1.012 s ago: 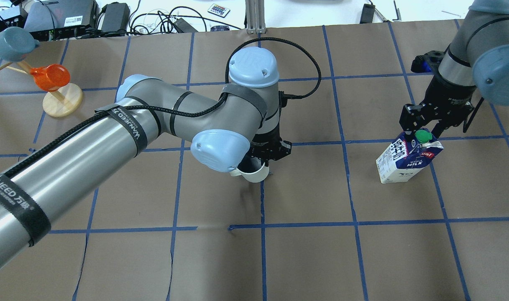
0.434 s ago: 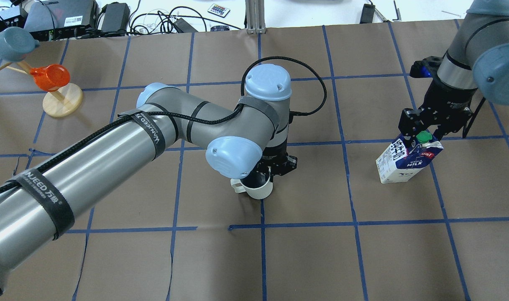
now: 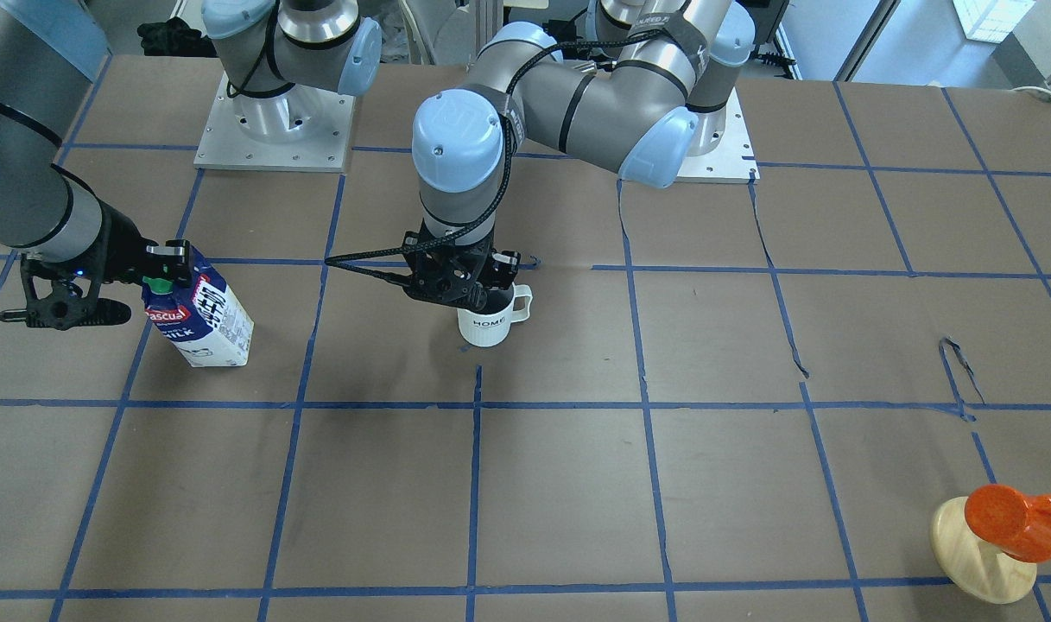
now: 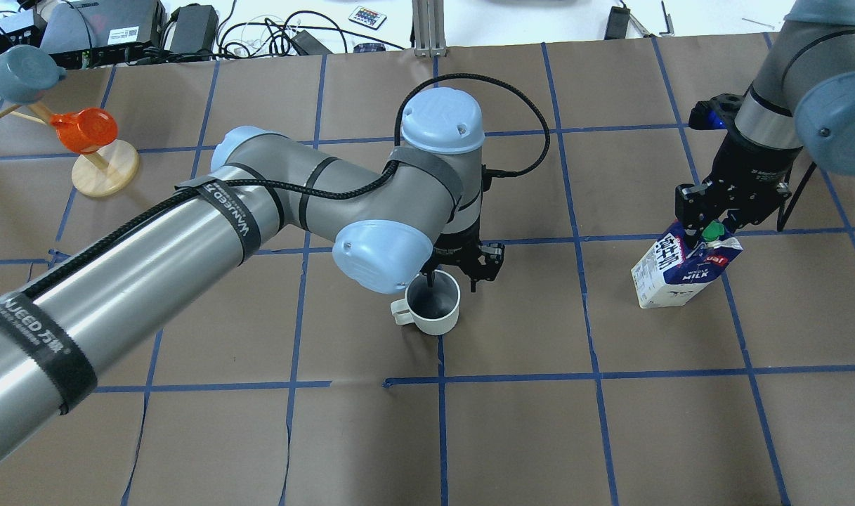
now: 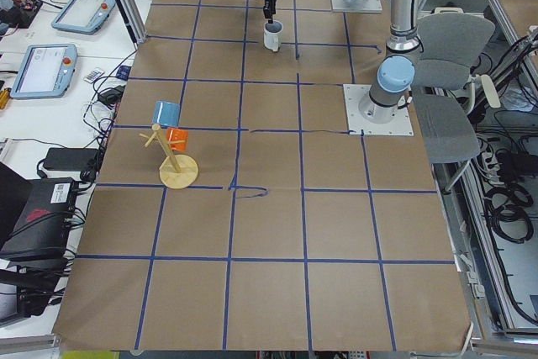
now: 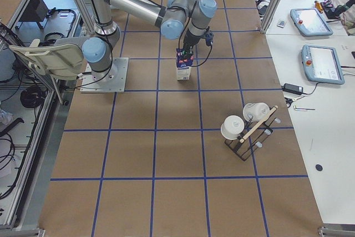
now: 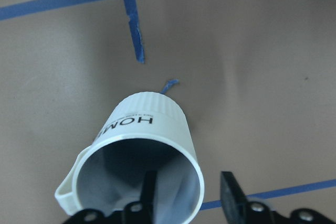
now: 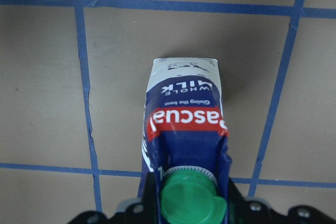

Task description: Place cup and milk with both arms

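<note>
The white ribbed cup [image 4: 434, 313] stands upright on the brown table, its "HOME" lettering showing in the front view [image 3: 488, 326] and the left wrist view [image 7: 147, 124]. My left gripper [image 4: 453, 280] hangs just above it, open. One finger [image 7: 148, 187] is inside the cup and the other is outside the rim, neither pressing the wall. The milk [image 4: 683, 270] stands at the right, but at the left in the front view [image 3: 204, 320]. My right gripper [image 4: 705, 226] is closing on its gable top beside the green cap [image 8: 188, 200].
A wooden stand [image 4: 104, 169] with an orange cup [image 4: 83, 130] and a blue cup [image 4: 16, 70] is at the far left. Cables and boxes [image 4: 188, 28] line the far edge. A rack with white cups [image 6: 244, 131] shows in the exterior right view.
The left arm let go of the cup standing on the table. The right gripper's fingers closed in on the carton top; the milk stayed put.
</note>
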Controlling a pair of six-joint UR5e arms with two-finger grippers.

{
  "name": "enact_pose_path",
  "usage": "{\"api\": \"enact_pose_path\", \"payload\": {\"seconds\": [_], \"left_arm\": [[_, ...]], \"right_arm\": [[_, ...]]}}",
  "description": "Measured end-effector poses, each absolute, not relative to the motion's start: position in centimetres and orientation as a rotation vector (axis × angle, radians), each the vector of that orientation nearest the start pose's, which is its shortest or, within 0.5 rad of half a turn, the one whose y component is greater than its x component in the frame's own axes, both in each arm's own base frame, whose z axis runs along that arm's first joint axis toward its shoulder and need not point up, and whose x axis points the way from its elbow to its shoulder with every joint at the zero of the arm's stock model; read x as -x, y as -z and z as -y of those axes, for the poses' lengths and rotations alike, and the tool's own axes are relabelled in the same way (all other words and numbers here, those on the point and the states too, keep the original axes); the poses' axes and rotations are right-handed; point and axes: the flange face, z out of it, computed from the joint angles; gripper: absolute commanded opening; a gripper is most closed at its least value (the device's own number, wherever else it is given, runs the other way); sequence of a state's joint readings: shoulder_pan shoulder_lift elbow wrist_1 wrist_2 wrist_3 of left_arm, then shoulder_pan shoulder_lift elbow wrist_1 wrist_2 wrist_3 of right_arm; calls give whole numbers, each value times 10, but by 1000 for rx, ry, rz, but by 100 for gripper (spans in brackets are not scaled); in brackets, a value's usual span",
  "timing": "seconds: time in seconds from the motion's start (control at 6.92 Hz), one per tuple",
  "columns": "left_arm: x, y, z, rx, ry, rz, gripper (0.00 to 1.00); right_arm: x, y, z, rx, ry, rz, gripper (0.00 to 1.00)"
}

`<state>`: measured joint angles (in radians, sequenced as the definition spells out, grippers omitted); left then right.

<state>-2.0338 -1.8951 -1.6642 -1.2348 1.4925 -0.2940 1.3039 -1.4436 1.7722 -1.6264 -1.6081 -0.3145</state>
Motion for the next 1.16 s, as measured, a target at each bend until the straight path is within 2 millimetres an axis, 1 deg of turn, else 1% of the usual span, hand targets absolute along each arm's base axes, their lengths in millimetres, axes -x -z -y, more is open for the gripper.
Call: {"api": "enact_pose_path", "payload": {"seconds": [0.14, 0.29, 0.43, 0.58, 0.72, 0.87, 1.01, 1.16], "left_arm": [[372, -329, 473, -217, -85, -3193, 95], [350, -360, 485, -156, 2, -3211, 100], [326, -388, 492, -88, 72, -3222, 100], [295, -415, 495, -5, 123, -3227, 100], [261, -440, 495, 85, 160, -3227, 100], [228, -461, 494, 158, 176, -3218, 100], [197, -478, 492, 216, 179, -3198, 100], [166, -492, 490, 278, 172, -3175, 100]], "right_arm": [[5, -338, 511, 81, -415, -3070, 11], [4, -343, 512, 67, -405, -3070, 11], [-4, -354, 514, 24, -395, -3056, 11], [-23, -367, 517, -18, -391, -3025, 12], [-53, -376, 519, -22, -387, -3011, 12], [-92, -381, 516, -29, -381, -3008, 12], [-129, -383, 512, -41, -370, -2999, 12], [-158, -383, 507, -28, -358, -2989, 13]]}}
